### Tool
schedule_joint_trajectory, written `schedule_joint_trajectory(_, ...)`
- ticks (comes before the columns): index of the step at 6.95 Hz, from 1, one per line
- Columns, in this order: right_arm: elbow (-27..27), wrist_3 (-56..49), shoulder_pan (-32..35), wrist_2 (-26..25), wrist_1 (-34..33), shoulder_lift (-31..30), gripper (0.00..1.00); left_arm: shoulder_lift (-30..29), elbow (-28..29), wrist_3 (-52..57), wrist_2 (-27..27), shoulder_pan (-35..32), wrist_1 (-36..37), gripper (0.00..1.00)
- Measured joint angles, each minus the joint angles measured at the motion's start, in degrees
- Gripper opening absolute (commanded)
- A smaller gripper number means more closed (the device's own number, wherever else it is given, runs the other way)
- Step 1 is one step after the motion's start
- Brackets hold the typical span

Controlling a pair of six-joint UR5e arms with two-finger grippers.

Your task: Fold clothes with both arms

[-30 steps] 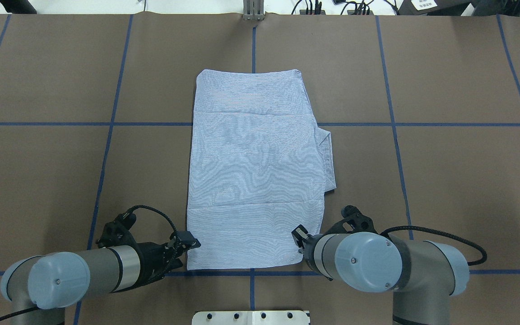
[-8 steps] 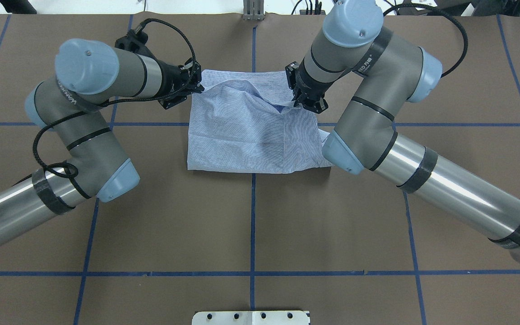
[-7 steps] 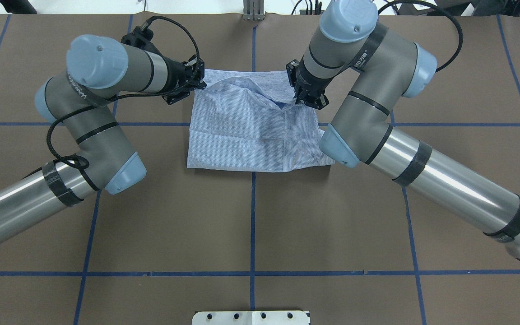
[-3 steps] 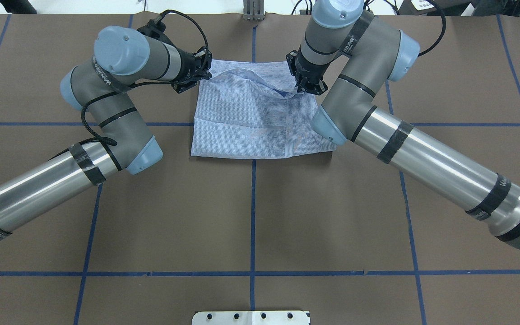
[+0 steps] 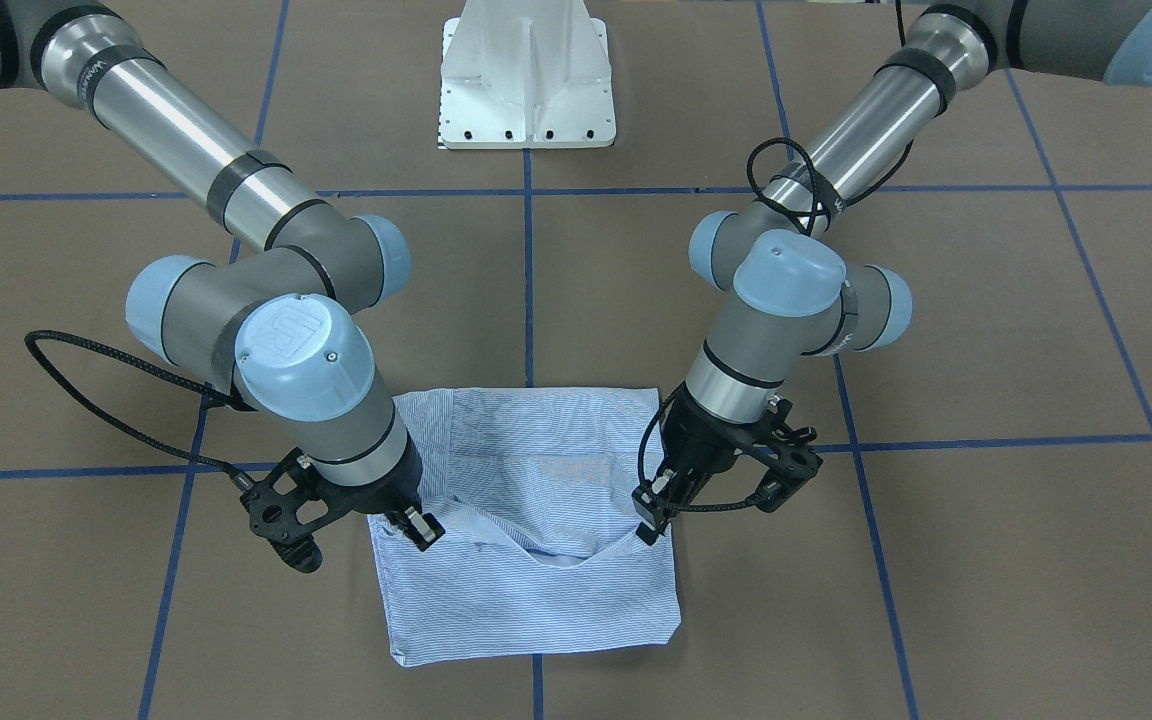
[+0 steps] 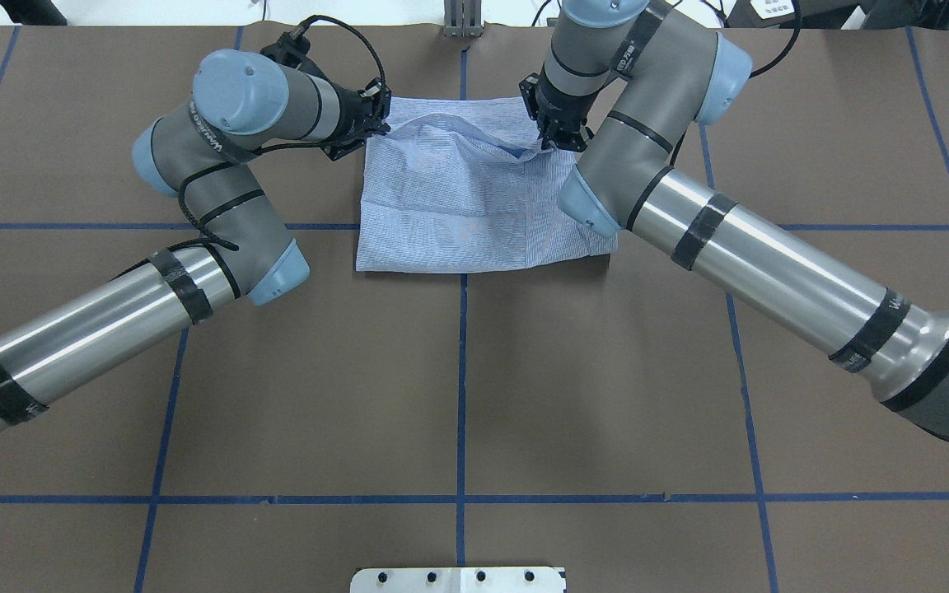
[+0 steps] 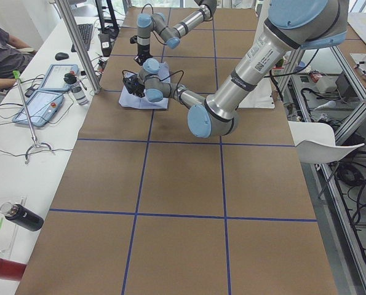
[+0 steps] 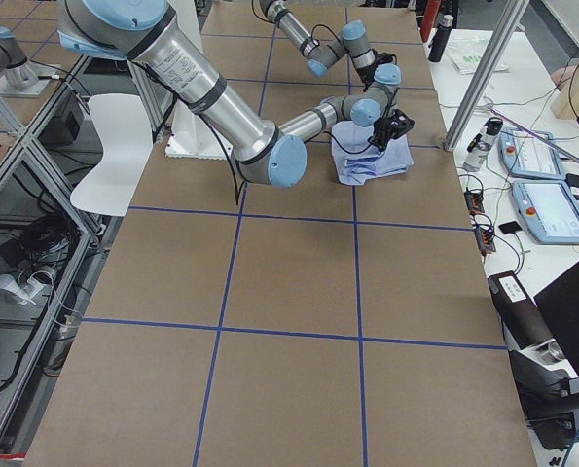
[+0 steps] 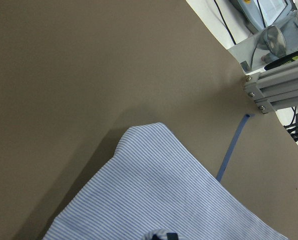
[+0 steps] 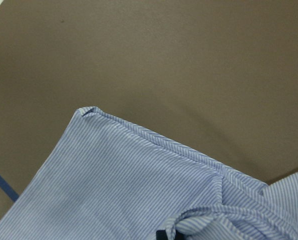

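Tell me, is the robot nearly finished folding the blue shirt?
Partly. Done: the shirt lies doubled over, with a neat crease along the edge nearest the robot. In hand: the left pincer and right pincer each pinch a corner of the top layer, which sags between them near the far edge. Left: lay that layer flat, let go, and perhaps fold again.

Table (image 6: 318, 371) covered in brown paper, marked into squares by blue tape lines (image 6: 460, 387). White bench (image 7: 10, 172) alongside carries a light-blue tablet (image 7: 46, 108), keyboard (image 7: 84, 34) and dark bottle (image 7: 21, 217). Person (image 7: 1, 52) seated there. White chair (image 7: 321, 142) opposite.
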Motion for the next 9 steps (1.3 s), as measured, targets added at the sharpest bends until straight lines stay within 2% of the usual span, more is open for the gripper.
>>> schedule_joint_trajectory(1, -4.1, -1.0, 0.8, 0.2, 1.5, 2.6, 1.0, -1.4, 2.6, 1.2, 0.4, -1.2, -1.2, 0.83)
schedule_joint_trajectory(2, -6.6, -1.8, 2.3, 1.2, 2.3, 4.5, 1.0, -2.0, 3.8, 2.9, 0.2, -2.5, -1.7, 0.84)
schedule_joint_trajectory(4, -8.0, -3.9, 4.8, 4.1, 2.5, 5.4, 1.0, -1.9, 4.1, 4.4, -1.7, -4.5, -2.0, 0.83)
schedule_joint_trajectory(6, -7.6, -5.7, 5.7, 4.8, 2.6, 4.9, 1.0, 1.2, 0.3, 7.0, -4.4, -5.8, -2.0, 0.83)
schedule_joint_trajectory(7, -4.2, -7.2, 6.0, 4.8, 2.5, 2.3, 1.0, 5.1, -4.4, 9.5, -7.4, -6.4, -2.0, 0.83)
schedule_joint_trajectory(9, 9.8, -11.7, 7.0, 5.6, 0.8, -9.2, 1.0, 15.5, -16.4, 18.2, -11.5, -7.2, -1.3, 0.83)
